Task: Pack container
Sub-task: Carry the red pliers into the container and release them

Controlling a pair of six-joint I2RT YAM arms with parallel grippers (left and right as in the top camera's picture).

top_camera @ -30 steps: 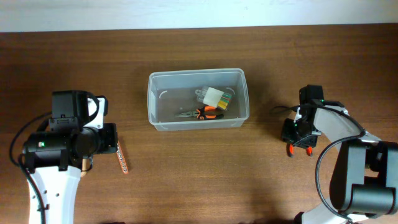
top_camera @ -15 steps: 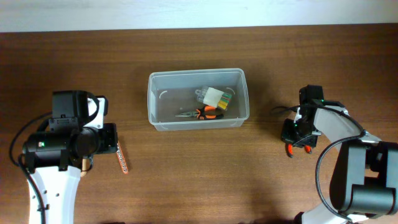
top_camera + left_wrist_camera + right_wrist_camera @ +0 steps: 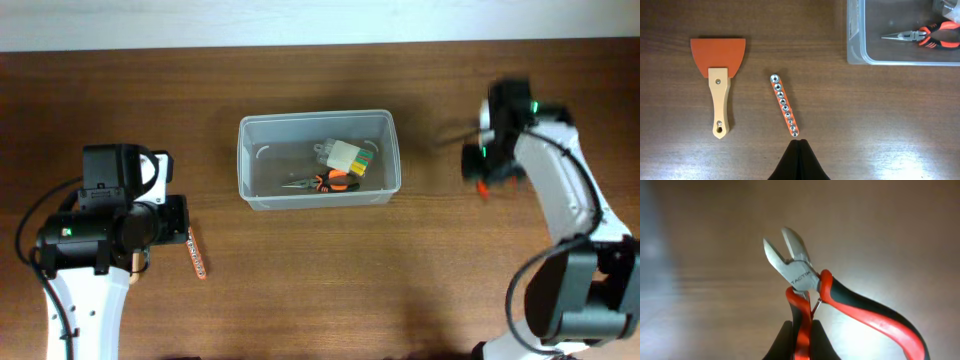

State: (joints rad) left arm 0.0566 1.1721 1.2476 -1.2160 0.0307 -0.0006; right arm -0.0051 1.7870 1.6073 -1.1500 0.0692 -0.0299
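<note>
The clear plastic container [image 3: 245, 150] stands at the table's middle; its corner also shows in the left wrist view [image 3: 855, 45]. Inside lie orange-handled needle-nose pliers [image 3: 322, 182] and a clear packet with a yellow-green label [image 3: 348, 157]. My right gripper [image 3: 482, 172] is shut on one handle of red-and-black cutting pliers [image 3: 805, 280] and holds them above the table, right of the container. My left gripper [image 3: 799, 145] is shut and empty, above the table near an orange socket rail [image 3: 784, 105].
An orange scraper with a wooden handle [image 3: 719, 75] lies left of the socket rail. In the overhead view the socket rail [image 3: 196, 252] lies beside the left arm. A dark cable [image 3: 452, 130] trails near the right arm.
My right gripper has lifted the cutting pliers off the table and moved them toward the far side. The left arm has not moved.
</note>
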